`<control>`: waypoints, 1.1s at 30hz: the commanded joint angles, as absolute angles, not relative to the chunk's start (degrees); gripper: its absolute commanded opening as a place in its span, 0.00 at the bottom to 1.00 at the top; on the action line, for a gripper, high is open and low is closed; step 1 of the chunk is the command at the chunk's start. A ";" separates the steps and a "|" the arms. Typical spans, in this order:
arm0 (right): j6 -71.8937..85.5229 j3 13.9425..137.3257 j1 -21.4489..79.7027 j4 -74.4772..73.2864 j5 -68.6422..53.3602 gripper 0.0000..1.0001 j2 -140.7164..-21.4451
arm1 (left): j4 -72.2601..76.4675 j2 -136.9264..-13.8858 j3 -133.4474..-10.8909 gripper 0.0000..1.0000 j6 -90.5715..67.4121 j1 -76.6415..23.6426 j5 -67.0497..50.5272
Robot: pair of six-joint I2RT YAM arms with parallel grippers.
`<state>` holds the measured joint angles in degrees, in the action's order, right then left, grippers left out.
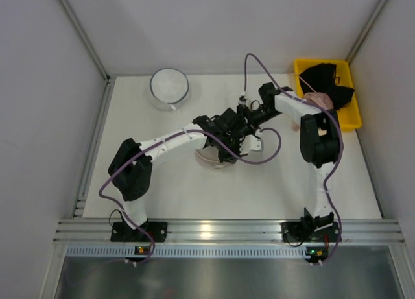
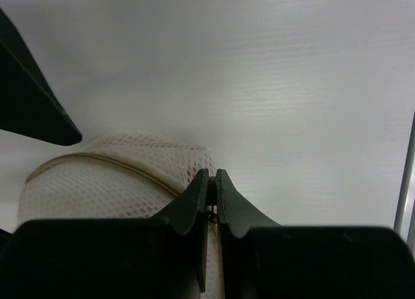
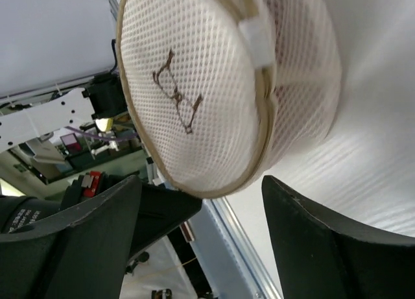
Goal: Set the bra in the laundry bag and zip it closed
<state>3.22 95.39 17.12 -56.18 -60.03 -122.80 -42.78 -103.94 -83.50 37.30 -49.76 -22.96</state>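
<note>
The laundry bag (image 3: 194, 85), a round white mesh pouch with a pale rim and a small dark mark on its face, is lifted on edge at the table's middle (image 1: 209, 157). My left gripper (image 2: 212, 176) is shut on the small zip pull at the bag's rim (image 2: 97, 182); in the top view it is over the bag (image 1: 231, 139). My right gripper (image 3: 202, 182) is open, its fingers either side of the bag's lower rim without touching it (image 1: 242, 133). The red bra shows only as a faint reddish tint through the mesh (image 3: 292, 33).
A round mesh bag with a dark rim (image 1: 170, 86) stands at the back left. A yellow bin (image 1: 303, 67) at the back right holds a black garment (image 1: 327, 78) and a pale pink bra (image 1: 319, 100). A purple cable (image 1: 269, 153) loops over the table.
</note>
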 commanded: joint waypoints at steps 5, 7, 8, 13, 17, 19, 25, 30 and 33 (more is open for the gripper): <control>11.07 87.20 16.44 -50.98 -63.71 0.78 -115.31 | -37.62 -108.27 -91.22 0.00 35.86 -49.31 -21.36; 11.95 86.40 16.79 -50.54 -64.33 0.79 -115.75 | -37.18 -109.07 -92.37 0.00 36.29 -49.31 -20.74; 12.56 85.96 16.87 -49.93 -64.77 0.78 -116.45 | -36.74 -109.42 -93.07 0.00 36.30 -49.31 -20.66; 16.08 88.05 18.98 -46.94 -65.83 0.50 -119.53 | -36.12 -110.21 -93.60 0.00 36.48 -49.31 -21.45; 15.12 90.96 18.90 -47.54 -63.82 0.04 -121.46 | -36.21 -108.99 -91.16 0.00 36.56 -49.39 -22.67; 13.81 93.24 18.37 -48.16 -63.72 0.00 -122.16 | -36.30 -107.06 -88.96 0.00 37.35 -49.39 -24.25; 5.37 103.00 17.23 -54.75 -61.26 0.00 -127.08 | -36.48 -99.94 -77.62 0.00 35.77 -50.27 -26.37; 3.34 107.13 17.05 -55.29 -60.03 0.00 -129.37 | -39.02 -97.21 -72.78 0.00 32.79 -50.19 -27.24; 3.25 109.07 17.22 -54.49 -59.15 0.00 -129.38 | -39.38 -97.64 -73.12 0.00 32.00 -49.83 -27.34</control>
<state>5.72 104.22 17.91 -58.00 -60.99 -129.43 -34.63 -99.20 -74.24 35.66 -49.17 -22.09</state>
